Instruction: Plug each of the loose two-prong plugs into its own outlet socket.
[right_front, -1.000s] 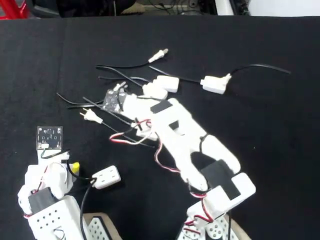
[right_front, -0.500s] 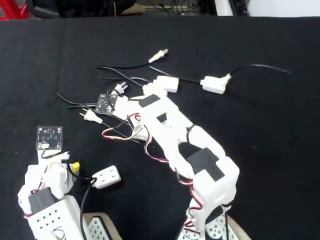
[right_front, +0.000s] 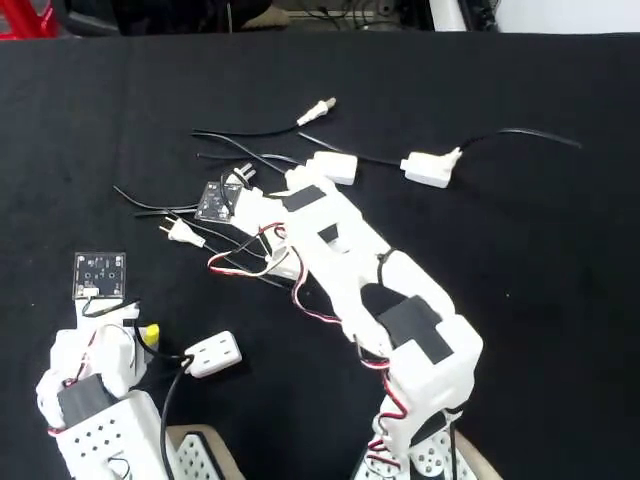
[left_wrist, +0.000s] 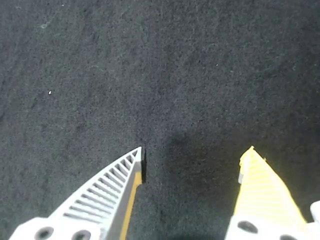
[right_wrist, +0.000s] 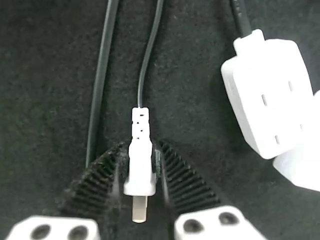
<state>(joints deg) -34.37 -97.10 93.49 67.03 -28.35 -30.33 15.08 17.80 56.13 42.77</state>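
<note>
Plug (right_wrist: 140, 170) clamped between right fingers (right_wrist: 182, 175), prongs pointing toward the wrist, socket (right_wrist: 267, 95) just beside. Left fingers (left_wrist: 117, 182) spread wide apart, holding nothing, above black tabletop (left_wrist: 150, 60).

The gripper (right_wrist: 140, 150) holds a small white plug (right_wrist: 140, 167). Its two black bumpy fingers (right_wrist: 95, 182) press on the plug from both sides. The metal end of the plug sticks out toward the camera. A thin black cord (right_wrist: 148, 55) runs from the other end of the plug, away over the black tabletop (right_wrist: 40, 75). A thicker black cord (right_wrist: 102, 70) lies just beside it. Near the plug, but apart from it, lies a white outlet socket (right_wrist: 267, 95) with little slots in its face. A black cord (right_wrist: 240, 15) goes into its far end.
</note>
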